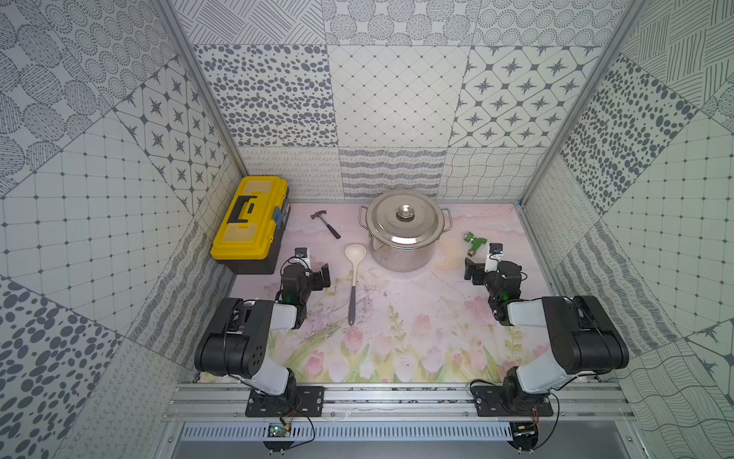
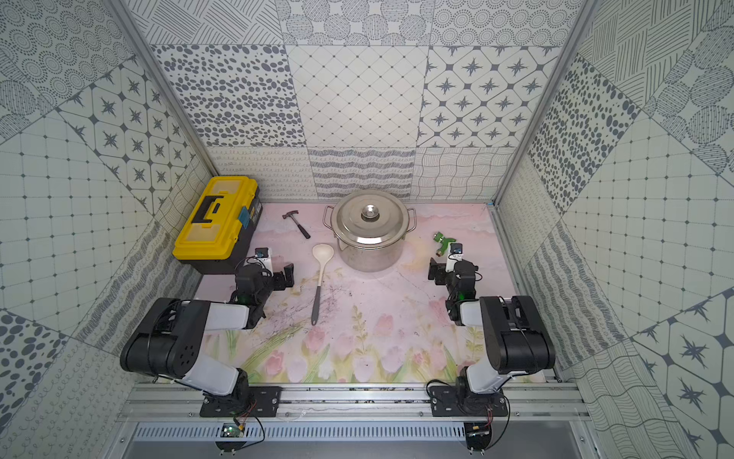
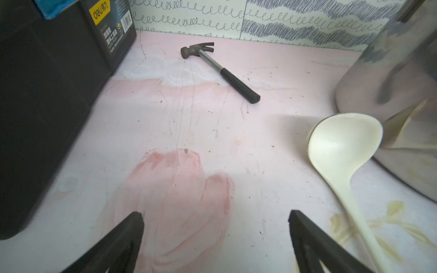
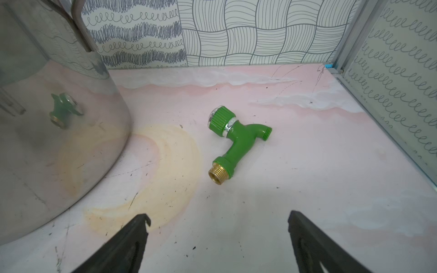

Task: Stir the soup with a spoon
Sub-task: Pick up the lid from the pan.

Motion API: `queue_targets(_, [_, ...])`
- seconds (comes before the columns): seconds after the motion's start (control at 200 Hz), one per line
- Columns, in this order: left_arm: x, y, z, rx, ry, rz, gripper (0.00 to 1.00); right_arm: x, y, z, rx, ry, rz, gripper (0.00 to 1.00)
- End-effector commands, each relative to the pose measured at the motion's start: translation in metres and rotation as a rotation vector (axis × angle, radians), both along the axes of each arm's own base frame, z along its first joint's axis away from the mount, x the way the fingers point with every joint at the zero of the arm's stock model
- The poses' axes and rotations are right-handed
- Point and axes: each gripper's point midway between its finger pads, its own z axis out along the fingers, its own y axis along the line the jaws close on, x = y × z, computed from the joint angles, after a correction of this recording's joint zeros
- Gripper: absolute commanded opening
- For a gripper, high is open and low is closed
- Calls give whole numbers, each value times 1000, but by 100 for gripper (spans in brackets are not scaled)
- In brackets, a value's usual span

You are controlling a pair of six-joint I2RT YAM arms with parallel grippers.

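We have not begun. The spoon point(image 1: 352, 283) lies flat on the table point(image 1: 421, 306), just near-left of the pot point(image 1: 401, 256), bowl far, handle near. The lid point(image 1: 387, 226) covers the pot. Our left claw point(image 3: 216, 218) and right claw point(image 4: 218, 218) stand apart, empty. Lifting the lid, grasping the spoon and stirring all remain.

Steel pot point(image 2: 371, 256), lid on, stands mid-rear on the floral mat point(image 2: 397, 318). Spoon point(image 2: 319, 278) lies flat at its 7 o'clock, bowl toward 12, handle toward 6. Hammer point(image 2: 296, 225) at the pot's 10, yellow toolbox point(image 2: 214, 222) beyond at 9, green tap point(image 2: 442, 241) at 3. Left gripper point(image 2: 280, 273) at the spoon's 9, apart from it; right gripper point(image 2: 445, 267) at the pot's 4.
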Motion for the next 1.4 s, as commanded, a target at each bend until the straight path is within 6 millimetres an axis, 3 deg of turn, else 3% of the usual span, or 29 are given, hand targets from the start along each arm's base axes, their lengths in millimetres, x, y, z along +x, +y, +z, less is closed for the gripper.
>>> queue_targets(0.0, [2,0,4,10,-15,-7,99,4,0,12,-4,-42,1,97])
queue_targets(0.62, [2,0,3,1,-9,-12,99,4,-1,13,-2,-41,0,97])
queue_targets(0.72, [6,-1,11,17,2,-15,99,7,-8,20,1,-33,-46,97])
queue_targets(0.815, [7,8,27,8,92,60,99,8,-21,43,-4,4,-126,97])
queue_targets(0.925, [-4,-6,59,-27,46,18,99,-8,-29,84,47,-75,-187,97])
queue_targets(1.01, [-14,-9,81,-89,67,69,99,-29,-60,104,186,-72,-428,97])
queue_targets(1.075, [-21,-11,90,-158,135,110,99,-48,-77,107,340,-21,-582,97])
queue_targets(1.14, [-28,-12,95,-250,228,165,99,-54,-70,116,430,7,-548,97])
queue_targets(1.256, [-37,-42,109,-410,339,98,99,-56,-46,146,538,0,-425,96])
queue_targets(1.391, [-46,-67,131,-522,369,66,98,-41,-3,183,581,86,-227,76])
